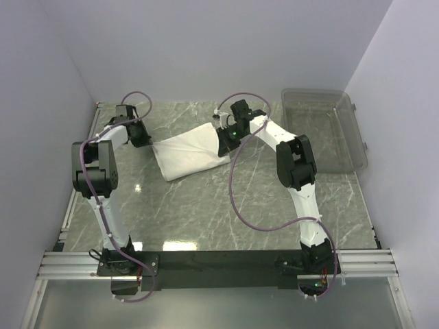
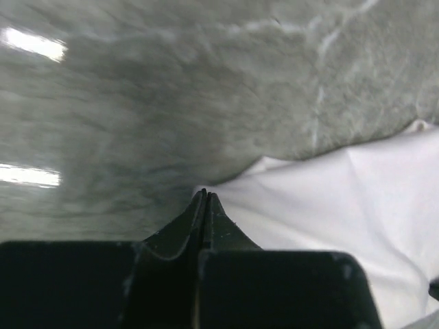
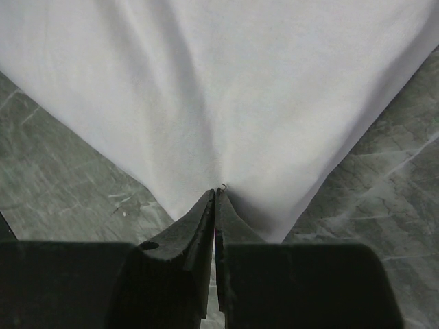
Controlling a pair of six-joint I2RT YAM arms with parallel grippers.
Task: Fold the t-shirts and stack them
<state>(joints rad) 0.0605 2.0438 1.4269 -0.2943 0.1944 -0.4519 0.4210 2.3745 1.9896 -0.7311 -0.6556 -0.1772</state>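
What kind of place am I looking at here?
Likely a robotics lab cell: two arms bolted to a rail, a marble-look table walled by plain panels, a t-shirt and bin.

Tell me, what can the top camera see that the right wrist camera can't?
Only the top camera shows the clear grey plastic bin at the far right and the left gripper on the left side. Only the right wrist camera shows the right gripper up close, its black tips pinching cloth into creases. Both show the folded white cotton t-shirt and the green marbled table.
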